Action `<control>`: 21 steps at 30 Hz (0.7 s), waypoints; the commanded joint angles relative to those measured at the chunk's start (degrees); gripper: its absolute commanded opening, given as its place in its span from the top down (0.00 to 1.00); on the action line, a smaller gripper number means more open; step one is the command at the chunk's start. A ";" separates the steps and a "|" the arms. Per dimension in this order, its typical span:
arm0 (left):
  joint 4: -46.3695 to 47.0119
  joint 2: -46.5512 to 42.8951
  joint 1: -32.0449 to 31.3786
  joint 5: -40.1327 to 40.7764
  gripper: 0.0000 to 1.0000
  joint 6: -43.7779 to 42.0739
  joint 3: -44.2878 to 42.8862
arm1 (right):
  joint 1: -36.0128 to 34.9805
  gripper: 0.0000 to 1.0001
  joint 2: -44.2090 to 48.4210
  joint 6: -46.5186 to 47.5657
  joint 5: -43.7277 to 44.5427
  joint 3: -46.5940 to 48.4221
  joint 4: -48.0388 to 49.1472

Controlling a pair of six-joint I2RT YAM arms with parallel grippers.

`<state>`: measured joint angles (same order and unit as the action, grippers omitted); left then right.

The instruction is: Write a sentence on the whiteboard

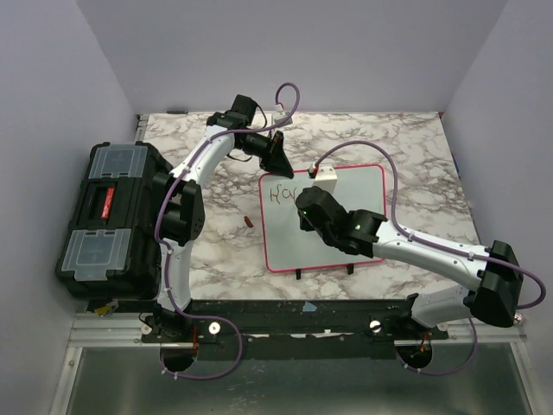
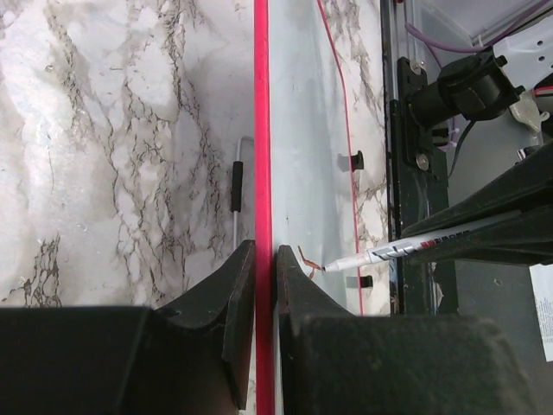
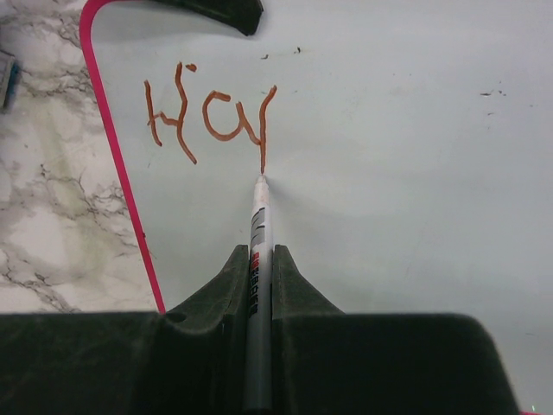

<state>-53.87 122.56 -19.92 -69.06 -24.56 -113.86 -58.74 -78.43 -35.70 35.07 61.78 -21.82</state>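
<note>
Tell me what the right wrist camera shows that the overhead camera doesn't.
Only the right wrist view: the white marker clamped in the right gripper, its tip touching the foot of the last stroke. Only the overhead view: the black plastic toolbox, a small loose red-brown piece, and two black feet on the glossy white, pink-framed whiteboard. Both: that whiteboard, its red-brown handwritten lettering, and the left gripper at its far edge.

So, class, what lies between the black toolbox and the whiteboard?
Top view: the left arm and a small red-brown piece on the marble, close to the whiteboard.
</note>
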 commanded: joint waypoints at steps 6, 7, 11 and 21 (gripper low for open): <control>1.65 -3.47 0.56 -3.77 1.00 -1.00 -0.22 | 0.33 0.99 2.76 -1.65 -1.64 0.19 -2.16; 1.76 -3.47 0.59 -3.80 1.00 -0.87 -0.22 | 0.36 0.99 2.76 -1.44 -1.20 0.46 -1.81; 2.01 -3.60 0.85 -3.73 1.00 -0.76 -0.04 | 0.35 0.99 2.35 -0.71 1.60 1.77 -0.30; 2.27 -3.47 0.94 -3.63 1.00 -0.76 -0.03 | 0.36 0.99 -0.15 1.28 7.29 4.47 3.85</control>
<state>-53.87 122.04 -19.57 -69.56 -23.90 -113.86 -58.74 -77.28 -35.83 38.35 64.01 -21.28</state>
